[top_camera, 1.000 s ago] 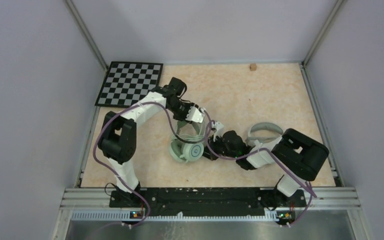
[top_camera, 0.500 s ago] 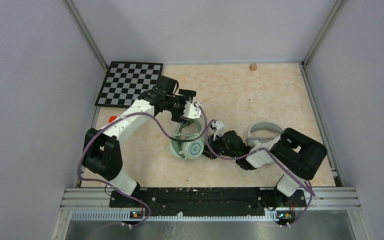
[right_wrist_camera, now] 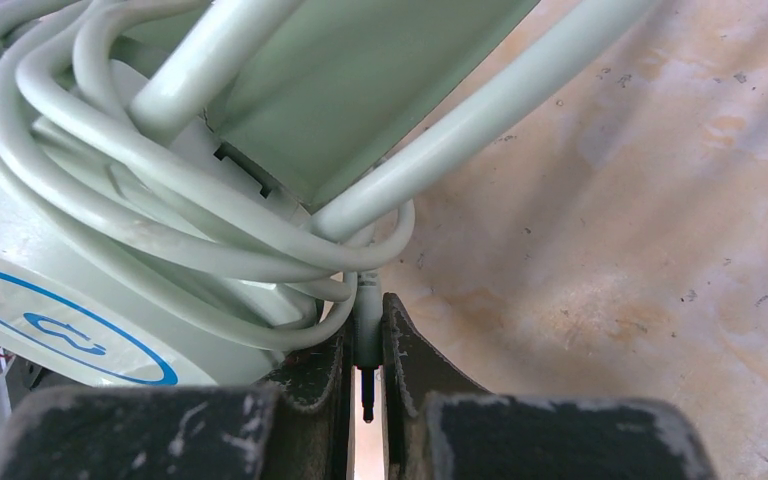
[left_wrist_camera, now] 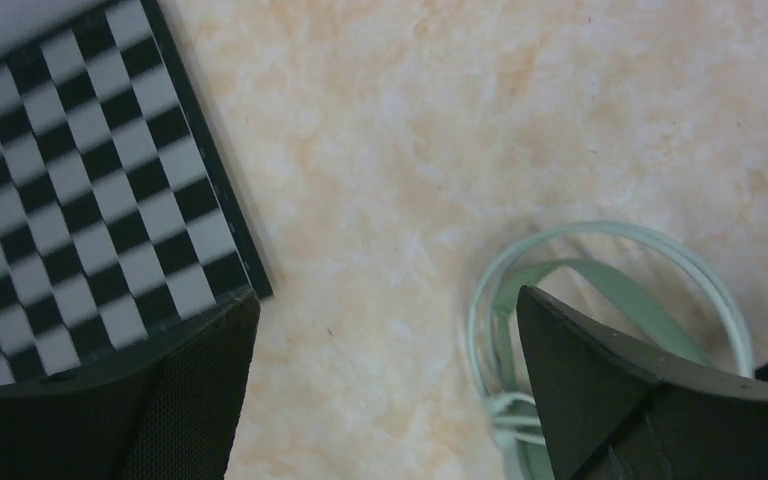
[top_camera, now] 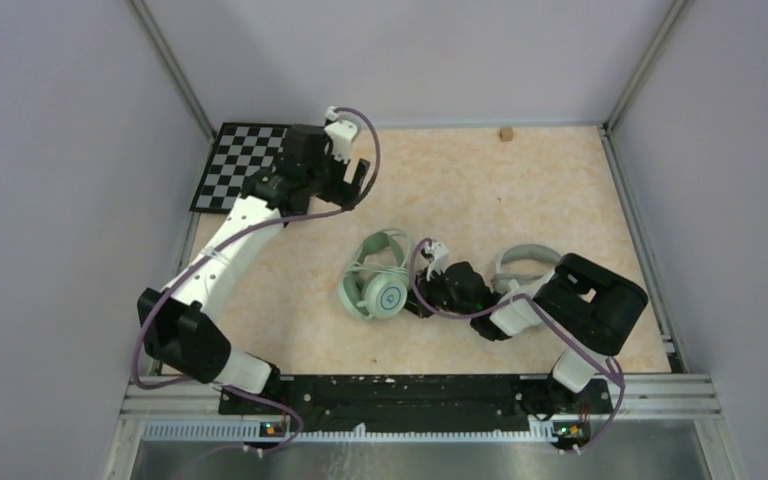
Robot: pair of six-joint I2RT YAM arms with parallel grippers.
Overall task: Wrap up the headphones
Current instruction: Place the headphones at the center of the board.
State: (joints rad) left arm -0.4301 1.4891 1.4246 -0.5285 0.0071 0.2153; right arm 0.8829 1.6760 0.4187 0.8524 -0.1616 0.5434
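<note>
**Mint headset mid-table, right gripper pinching its plug, left gripper wide open and clear**

- Mint-green headphones (top_camera: 375, 285) lie flat around the middle of the table (top_camera: 480, 190). The cups are toward the near edge and the headband arcs toward the far side.
- The round cup (right_wrist_camera: 50, 310) has a blue ring and logo on its face. The top view shows this cup on the right side of the pair.
- The pale-green cable (right_wrist_camera: 210, 240) is looped several times around the headset near the yoke. The turns are loose and overlap, and one strand runs off to the upper right.
- The plug (right_wrist_camera: 365, 330) at the cable end sits between the right gripper's fingers, with its thin metal pin showing in the slit.
- The right gripper (top_camera: 422, 297) is clamped on that plug with its jaws nearly together. It sits low, just beside the right-hand cup, and the arm reaches in from the right.
- The white/grey headset (top_camera: 528, 262) is on the table right of the mint one, next to the right arm. Only its band shows clearly because the arm hides the rest. I can't tell the state of its cable.
- The left gripper (top_camera: 355, 182) is spread fully with nothing between its fingers. It is up at the far-left part of the table, well apart from both headsets.
- The left wrist view shows bare table between the fingers. The mint headband and a cable loop (left_wrist_camera: 610, 290) are at lower right.
- The checkerboard (top_camera: 235, 165) is in the far-left corner, just beside the left gripper.
- A small brown block (top_camera: 506, 133) sits at the far edge, well apart from everything else.
</note>
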